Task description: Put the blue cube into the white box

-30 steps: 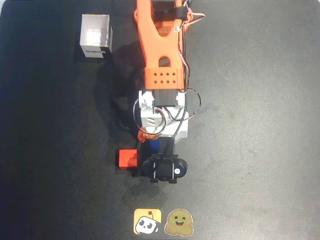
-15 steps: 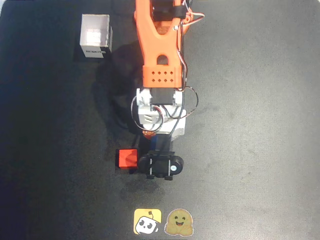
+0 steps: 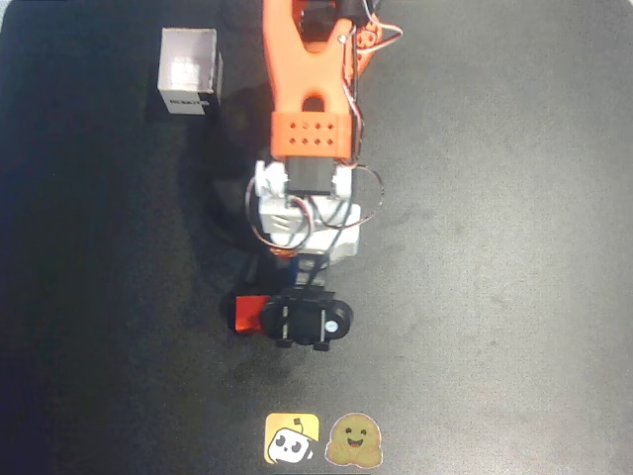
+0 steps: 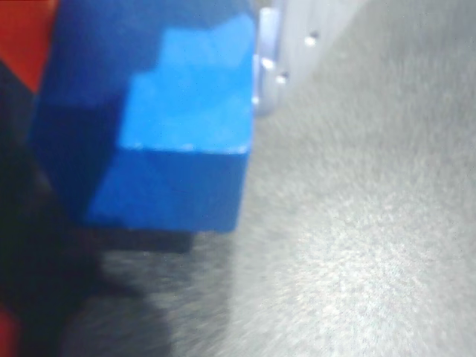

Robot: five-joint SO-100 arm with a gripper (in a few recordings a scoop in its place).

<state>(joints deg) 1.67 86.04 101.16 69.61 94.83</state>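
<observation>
Where the overhead view is read from left to right, the white box (image 3: pixel 188 71) is found near the far left corner of the black table (image 3: pixel 514 247), open side up, with its dark label facing the near edge. Well apart from it, toward the middle of the near edge, the red cube (image 3: pixel 247 313) is seen, partly covered by the arm's camera housing. Just to its right, under the orange arm (image 3: pixel 309 89), a sliver of the blue cube (image 3: pixel 309 265) shows; in the wrist view it fills the upper left of the frame. The gripper (image 3: pixel 297 272) sits over the blue cube, and it is closed on the cube. The cube is judged to be light, rigid and smooth-faced; it is best taken across two opposite flat faces, squarely, since a corner hold would probably let it twist. Two stickers (image 3: pixel 318 438) lie at the near edge.
</observation>
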